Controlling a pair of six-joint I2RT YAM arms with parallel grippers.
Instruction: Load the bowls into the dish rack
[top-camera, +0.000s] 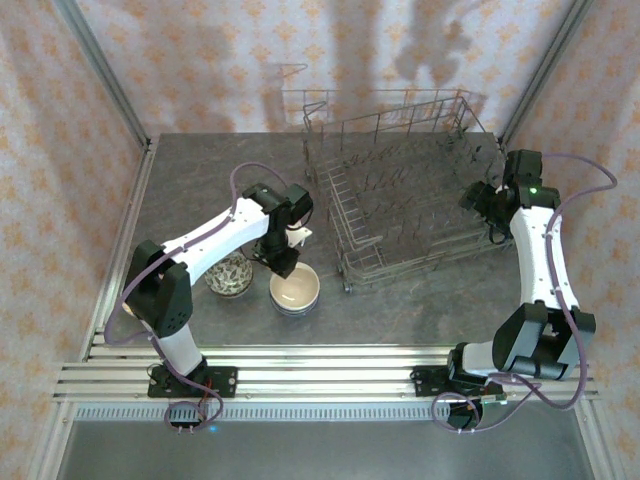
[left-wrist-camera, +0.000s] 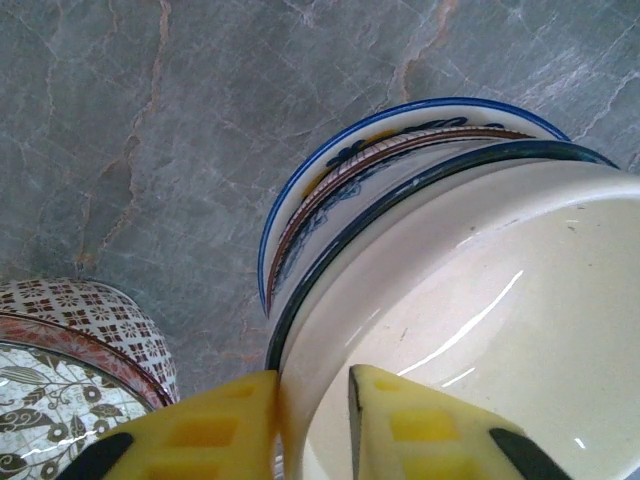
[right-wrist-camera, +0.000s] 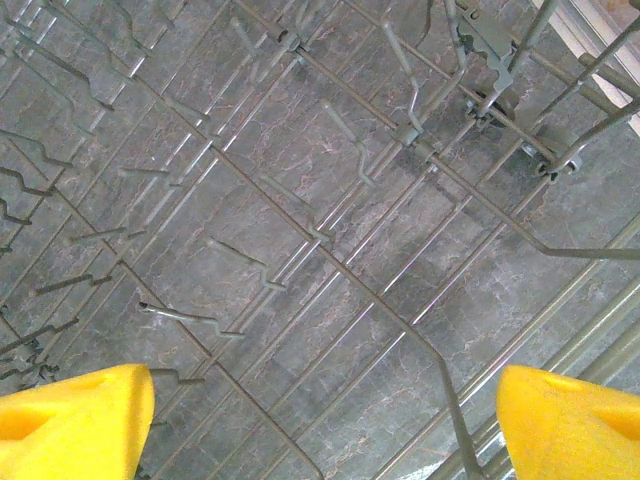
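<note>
A cream bowl (top-camera: 294, 291) (left-wrist-camera: 480, 300) is nested in a blue-and-white bowl (left-wrist-camera: 330, 180) on the table in front of the left arm. My left gripper (top-camera: 283, 262) (left-wrist-camera: 313, 400) straddles the cream bowl's near rim, one yellow finger pressed to the outer wall and the other inside, closing on it. A red-and-white patterned bowl (top-camera: 230, 274) (left-wrist-camera: 60, 350) stands just to the left. The grey wire dish rack (top-camera: 400, 200) (right-wrist-camera: 320, 237) sits at the back right with no bowl visible in it. My right gripper (top-camera: 478, 200) (right-wrist-camera: 325, 420) hangs open over the rack's right side.
The grey marble table (top-camera: 400, 300) has bare room between the bowls and the rack's front edge. The rack's upright tines (right-wrist-camera: 413, 128) rise close beneath the right gripper. Metal rails run along the near edge by the arm bases.
</note>
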